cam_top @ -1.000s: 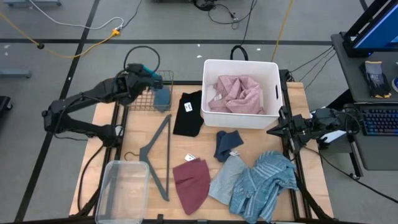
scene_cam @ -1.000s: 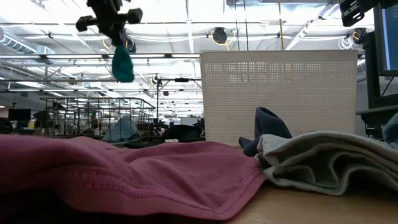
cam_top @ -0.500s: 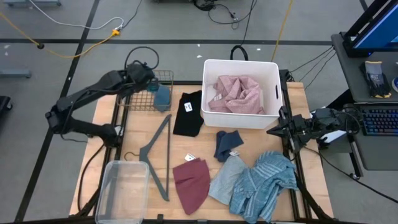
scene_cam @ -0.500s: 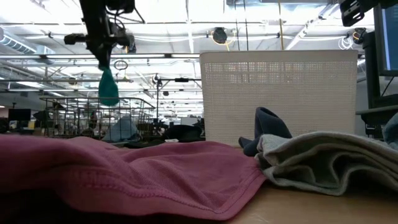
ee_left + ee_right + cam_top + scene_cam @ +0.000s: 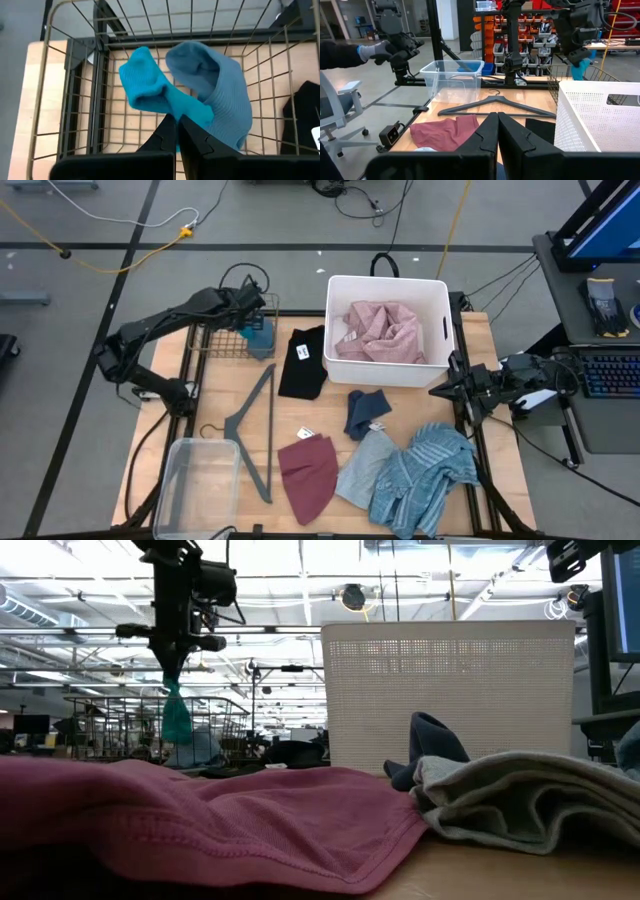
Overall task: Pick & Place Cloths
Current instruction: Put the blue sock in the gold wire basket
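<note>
My left gripper (image 5: 250, 308) is over the wire basket (image 5: 228, 340) at the table's far left, shut on a teal cloth (image 5: 150, 90) that hangs down into the basket (image 5: 176, 715). A pale blue cloth (image 5: 222, 100) lies in the basket beside it. My right gripper (image 5: 438, 391) waits shut at the table's right edge. On the table lie a black cloth (image 5: 303, 362), a dark blue one (image 5: 365, 412), a maroon one (image 5: 308, 475), a pale grey-blue one (image 5: 362, 465) and a blue striped one (image 5: 425, 475). A pink cloth (image 5: 380, 330) fills the white bin (image 5: 338, 290). My left gripper pinches one end of the teal cloth (image 5: 172, 111) between its two fingers, coming from above and pointing steeply down. The cloth hangs slack below the fingers, inside the basket's walls; whether its lower end rests on the basket's floor cannot be told.
A grey hanger (image 5: 255, 430) lies left of the middle, and a clear plastic box (image 5: 198, 485) stands at the near left corner. The white bin stands at the far middle. In the right wrist view a person's gloved hand (image 5: 375, 50) shows beyond the table.
My left gripper has sunk and swung toward the table's right, over the wire basket, tipping its fingers steeply downward. It stays shut on the teal cloth, which has come down from well above the basket to hang inside it.
</note>
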Motion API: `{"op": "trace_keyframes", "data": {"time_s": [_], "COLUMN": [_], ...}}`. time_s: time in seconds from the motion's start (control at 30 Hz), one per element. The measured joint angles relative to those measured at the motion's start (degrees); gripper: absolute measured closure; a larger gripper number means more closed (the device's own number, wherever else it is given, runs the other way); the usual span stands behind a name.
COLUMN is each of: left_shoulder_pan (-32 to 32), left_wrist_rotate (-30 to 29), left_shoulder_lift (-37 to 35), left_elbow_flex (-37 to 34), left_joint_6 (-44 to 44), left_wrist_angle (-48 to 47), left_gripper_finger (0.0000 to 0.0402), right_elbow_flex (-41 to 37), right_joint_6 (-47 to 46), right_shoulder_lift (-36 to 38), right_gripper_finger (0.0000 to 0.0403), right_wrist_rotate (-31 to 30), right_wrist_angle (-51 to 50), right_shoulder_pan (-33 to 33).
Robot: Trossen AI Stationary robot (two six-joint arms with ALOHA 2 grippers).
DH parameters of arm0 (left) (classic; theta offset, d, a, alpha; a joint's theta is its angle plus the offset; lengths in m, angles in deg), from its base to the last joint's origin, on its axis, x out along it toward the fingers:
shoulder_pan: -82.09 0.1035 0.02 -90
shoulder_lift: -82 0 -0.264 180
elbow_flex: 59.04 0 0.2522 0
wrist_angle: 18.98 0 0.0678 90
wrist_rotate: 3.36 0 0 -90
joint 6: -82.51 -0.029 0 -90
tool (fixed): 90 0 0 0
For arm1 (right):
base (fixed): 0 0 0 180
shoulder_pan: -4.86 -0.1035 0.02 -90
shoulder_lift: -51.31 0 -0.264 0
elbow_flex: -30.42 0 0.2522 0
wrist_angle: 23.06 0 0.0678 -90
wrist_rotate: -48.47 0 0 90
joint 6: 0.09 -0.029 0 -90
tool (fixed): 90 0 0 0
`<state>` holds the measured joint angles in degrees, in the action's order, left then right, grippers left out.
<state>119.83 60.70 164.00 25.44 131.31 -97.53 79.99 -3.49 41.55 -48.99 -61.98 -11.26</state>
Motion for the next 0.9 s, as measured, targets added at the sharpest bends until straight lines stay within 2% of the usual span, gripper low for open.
{"op": "trace_keyframes", "data": {"time_s": [0.5, 0.67, 0.9], "left_shoulder_pan": [0.5, 0.4, -1.1], "left_wrist_rotate": [0.3, 0.5, 0.5], "left_shoulder_lift": [0.4, 0.4, 0.4], "left_elbow_flex": [0.0, 0.0, 0.0], "left_joint_6": [1.4, 1.2, 1.3], "left_wrist_angle": [-1.6, -2.0, -1.9], "left_gripper_finger": [0.0394, 0.0348, 0.0243], "right_elbow_flex": [0.0, 0.0, 0.0], "right_joint_6": [0.0, 0.0, 0.0], "right_shoulder_lift": [0.0, 0.0, 0.0], "right_gripper_finger": [0.0399, 0.0399, 0.0399], "right_wrist_rotate": [0.0, 0.0, 0.0], "right_wrist_angle": [0.0, 0.0, 0.0], "right_shoulder_pan": [0.0, 0.0, 0.0]}}
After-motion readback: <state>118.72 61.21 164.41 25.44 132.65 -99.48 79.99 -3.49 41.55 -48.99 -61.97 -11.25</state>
